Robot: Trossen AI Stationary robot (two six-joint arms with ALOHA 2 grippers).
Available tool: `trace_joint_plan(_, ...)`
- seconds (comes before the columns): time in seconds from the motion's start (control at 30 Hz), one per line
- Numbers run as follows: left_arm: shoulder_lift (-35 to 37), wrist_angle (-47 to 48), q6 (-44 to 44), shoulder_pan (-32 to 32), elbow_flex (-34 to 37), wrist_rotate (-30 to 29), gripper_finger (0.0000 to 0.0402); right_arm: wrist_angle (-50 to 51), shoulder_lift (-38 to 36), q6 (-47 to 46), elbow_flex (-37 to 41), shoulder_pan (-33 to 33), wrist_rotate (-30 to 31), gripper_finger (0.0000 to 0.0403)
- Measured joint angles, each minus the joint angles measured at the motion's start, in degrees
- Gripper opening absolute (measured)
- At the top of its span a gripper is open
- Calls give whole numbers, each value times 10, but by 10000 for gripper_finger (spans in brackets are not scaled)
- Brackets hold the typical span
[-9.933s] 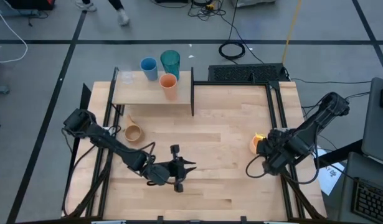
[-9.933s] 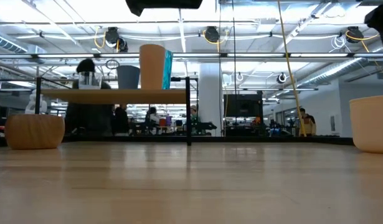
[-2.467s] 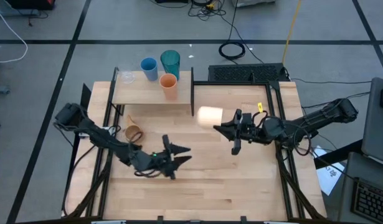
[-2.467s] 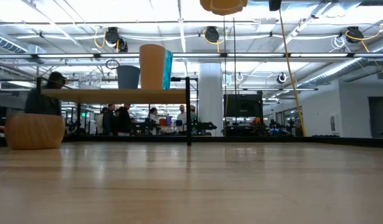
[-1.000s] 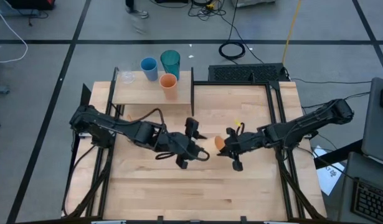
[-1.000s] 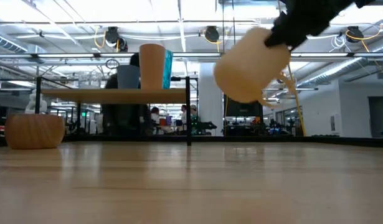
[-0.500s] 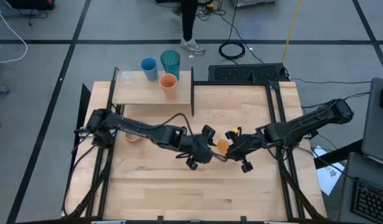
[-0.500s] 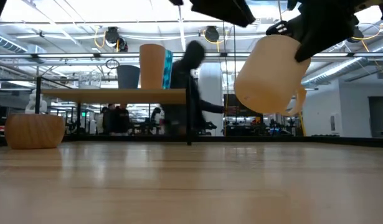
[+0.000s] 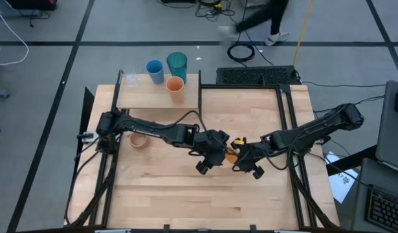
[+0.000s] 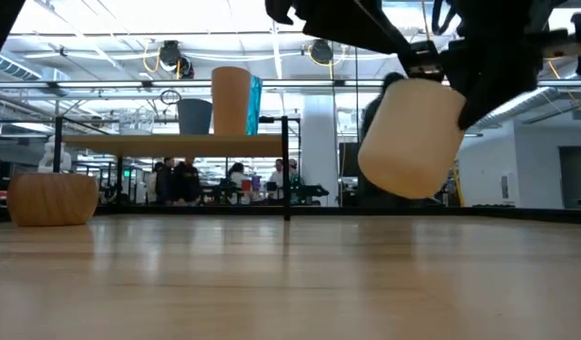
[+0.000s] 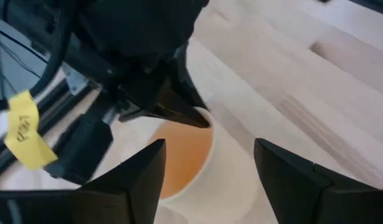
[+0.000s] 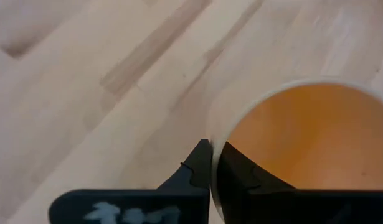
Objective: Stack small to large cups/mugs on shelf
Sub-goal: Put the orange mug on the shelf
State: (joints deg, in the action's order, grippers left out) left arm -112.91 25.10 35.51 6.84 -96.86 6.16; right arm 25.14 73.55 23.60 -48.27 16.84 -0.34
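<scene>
My right gripper's [image 12: 211, 163] fingers pinched the peach-orange mug's [image 10: 410, 139] rim, holding it aloft well forward of the shelf [image 9: 156, 97]; my left gripper [image 11: 207, 171] straddled it, spread. It looked rigid, smooth, slippery: I'd grasp the wall.

The left gripper [image 11: 207, 168] is seen with its two dark fingers [image 11: 130, 180] spread apart, one on each side of the peach-orange mug [image 11: 197, 165]. The mug's orange inside is shown, with its pale rim clamped by the closed fingers of the right gripper [image 11: 194, 118]. A yellow tag [image 11: 26, 127] is seen on that arm. The light-wood worktop [image 11: 316, 81] lies beneath.
</scene>
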Motion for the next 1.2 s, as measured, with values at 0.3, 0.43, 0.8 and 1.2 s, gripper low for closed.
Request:
trace_joint_plan(0.3,-10,20,49,-2,0,15,250,8,14,19,0,-5,3,2)
trace_joint_plan(0.43,-14,17,89,16,-1,-29,250,13,13,60,0,4,2,2)
trace_joint_plan(0.8,-27,26,130,39,0,-103,250,33,14,165,0,9,-1,2)
trace_joint_plan(1.2,-48,1,166,37,0,-92,250,41,14,201,22,17,-13,2)
